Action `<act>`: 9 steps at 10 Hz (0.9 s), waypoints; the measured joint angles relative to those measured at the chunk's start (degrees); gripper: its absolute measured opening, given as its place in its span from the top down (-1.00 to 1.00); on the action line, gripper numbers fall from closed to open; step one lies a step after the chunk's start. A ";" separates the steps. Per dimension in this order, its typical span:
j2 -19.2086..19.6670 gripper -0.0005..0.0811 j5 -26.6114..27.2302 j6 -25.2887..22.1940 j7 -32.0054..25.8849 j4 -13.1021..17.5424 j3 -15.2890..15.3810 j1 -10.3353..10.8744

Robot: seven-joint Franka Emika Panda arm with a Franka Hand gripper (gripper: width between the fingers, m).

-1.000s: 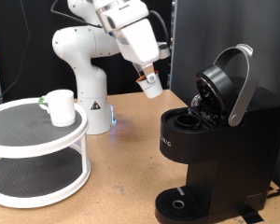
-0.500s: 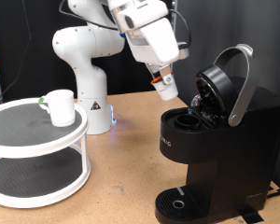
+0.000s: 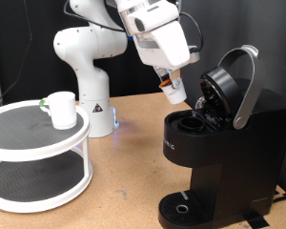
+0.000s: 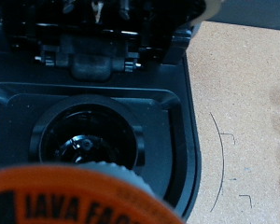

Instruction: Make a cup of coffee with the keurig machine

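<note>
We log the end effector [image 3: 172,86] in the upper centre of the exterior view, clenched on a small white coffee pod [image 3: 173,92] with an orange-brown foil top; in the wrist view the pod's printed rim [image 4: 84,198] fills the lower edge, not yet over the open brew chamber [image 4: 89,140]. The keurig machine [image 3: 219,153] occupies the right half of the exterior view, its lid [image 3: 229,88] raised with the silver-grey handle arched above, and the pod hangs just beside the lid, above and slightly left of the chamber opening. We judge the pod light, thin-walled and easily crushed, its foil puncturable; a grip across the side walls below the rim looks safest. The cup [image 3: 60,109] sits at centre left on the top tier of a round white two-tier stand [image 3: 38,167], well apart from the machine; we judge it rigid, smooth-glazed and breakable, best taken by the rim or handle. The drip tray [image 3: 184,208] carries nothing visible. The desk [image 3: 124,191] is bare light-brown board with faint pencil marks; black curtains close off the background.
</note>
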 joint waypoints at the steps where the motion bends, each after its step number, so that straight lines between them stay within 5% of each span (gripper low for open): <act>1: 0.23 -0.08 -0.26 0.00 -0.04 -0.01 0.38 0.03; 9: 4.31 -0.08 -2.10 3.75 2.23 -0.07 5.89 0.10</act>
